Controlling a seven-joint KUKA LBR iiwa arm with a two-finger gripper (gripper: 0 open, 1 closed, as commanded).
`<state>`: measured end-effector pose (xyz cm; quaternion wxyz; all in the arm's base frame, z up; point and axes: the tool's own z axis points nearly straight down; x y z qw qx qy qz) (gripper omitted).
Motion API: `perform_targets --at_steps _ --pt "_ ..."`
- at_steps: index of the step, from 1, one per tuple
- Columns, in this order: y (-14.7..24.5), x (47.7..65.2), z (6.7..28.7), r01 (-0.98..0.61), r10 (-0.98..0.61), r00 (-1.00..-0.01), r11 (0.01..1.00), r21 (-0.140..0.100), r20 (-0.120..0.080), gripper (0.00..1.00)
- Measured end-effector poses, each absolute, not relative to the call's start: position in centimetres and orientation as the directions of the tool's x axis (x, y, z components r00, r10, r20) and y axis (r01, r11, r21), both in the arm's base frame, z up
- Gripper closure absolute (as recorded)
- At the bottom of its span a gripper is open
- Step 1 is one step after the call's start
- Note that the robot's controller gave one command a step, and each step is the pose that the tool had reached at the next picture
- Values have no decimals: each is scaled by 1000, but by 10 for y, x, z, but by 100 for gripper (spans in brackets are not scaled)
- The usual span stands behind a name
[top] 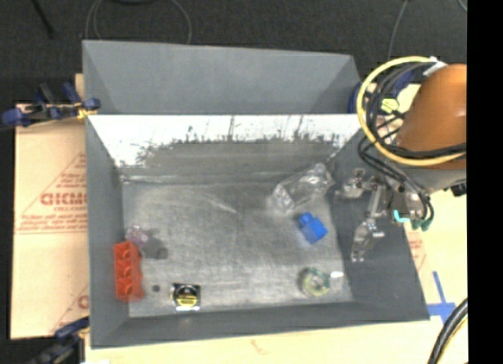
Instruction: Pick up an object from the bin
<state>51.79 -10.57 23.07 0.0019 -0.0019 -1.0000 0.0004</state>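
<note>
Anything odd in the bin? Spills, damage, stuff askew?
Nothing stands out. The red block, blue piece, crumpled clear plastic and a few small bits lie loose on the bin floor. Only wear: dark scuffs along the back wall. End effector hangs by the right wall.

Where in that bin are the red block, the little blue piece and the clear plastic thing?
red block (128,270), camera view, middle of its top face.
blue piece (312,229), camera view, its centre.
clear plastic thing (299,188), camera view, its crumpled middle.
</note>
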Motion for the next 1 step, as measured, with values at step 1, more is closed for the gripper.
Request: perform_targets --at_steps 1 --pt "-99 518 85 -179 -179 -984 984 -2 2 0"
